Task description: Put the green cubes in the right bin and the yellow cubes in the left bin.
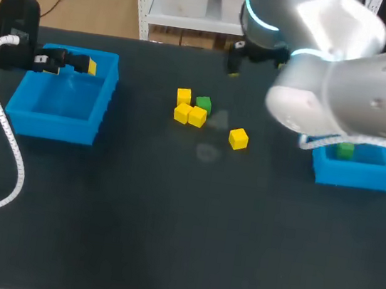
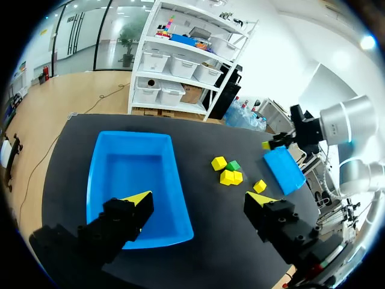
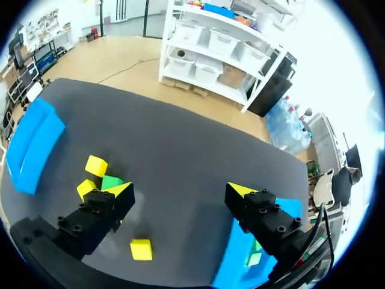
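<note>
Right gripper (image 3: 180,192) hangs above the far side of the table, fingers spread wide, nothing between them. The left gripper (image 2: 200,198) is equally open and empty, poised over the far rim of the left bin (image 1: 52,125) at the table's 9 o'clock.

Assessment: the step in hand appears to be collecting the loose green cube (image 1: 203,104). Viewed from overhead, it lies at about 7 o'clock from the right gripper, near it but not beneath it. The cube is crowded by three yellow cubes (image 1: 183,112): one at its 10 o'clock and two around its 7 o'clock. Whether they actually touch it cannot be told. A lone yellow cube (image 1: 238,138) sits apart at the cluster's 4 o'clock. The right bin (image 1: 361,179), at the table's 3 o'clock, already holds a green block (image 1: 345,150).

Recommendation: centre squarely over the green cube before descending. Turn the fingers so that one lands on its free 2 o'clock side and the other slips between neighbours. Otherwise a yellow cube is likely to be caught or dragged along.
</note>
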{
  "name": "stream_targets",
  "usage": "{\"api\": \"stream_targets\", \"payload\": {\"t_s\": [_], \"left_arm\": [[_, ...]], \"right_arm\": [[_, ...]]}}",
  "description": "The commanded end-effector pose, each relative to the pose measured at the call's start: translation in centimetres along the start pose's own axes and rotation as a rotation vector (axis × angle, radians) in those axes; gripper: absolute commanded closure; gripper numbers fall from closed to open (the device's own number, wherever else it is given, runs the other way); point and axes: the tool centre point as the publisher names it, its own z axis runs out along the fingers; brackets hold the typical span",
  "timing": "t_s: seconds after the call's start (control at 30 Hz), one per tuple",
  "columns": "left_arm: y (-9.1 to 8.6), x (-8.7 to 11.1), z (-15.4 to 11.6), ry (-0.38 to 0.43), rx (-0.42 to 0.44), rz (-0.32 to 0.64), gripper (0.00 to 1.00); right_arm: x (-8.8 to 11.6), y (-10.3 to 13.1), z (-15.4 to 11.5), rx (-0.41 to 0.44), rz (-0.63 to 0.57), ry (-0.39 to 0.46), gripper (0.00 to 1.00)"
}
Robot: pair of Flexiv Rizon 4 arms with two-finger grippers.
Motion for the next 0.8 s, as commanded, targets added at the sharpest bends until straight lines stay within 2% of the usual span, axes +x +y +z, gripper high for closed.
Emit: {"api": "stream_targets", "payload": {"t_s": [0.03,0.2,0.5,0.8], "left_arm": [[0.1,0.1,0.0,-0.006,0.007,0.001,0.00],[0.1,0.1,0.0,-0.006,0.007,0.001,0.00],[0.1,0.1,0.0,-0.006,0.007,0.001,0.00],[0.1,0.1,0.0,-0.006,0.007,0.001,0.00]], "right_arm": [[-1.5,1.9,2.3,-0.006,-0.014,0.110,0.00],[-1.3,3.5,3.0,-0.018,-0.030,0.126,0.00],[-0.4,4.8,3.1,-0.005,-0.019,0.117,0.00],[-0.3,4.9,2.8,-0.004,-0.020,0.119,0.00]]}}
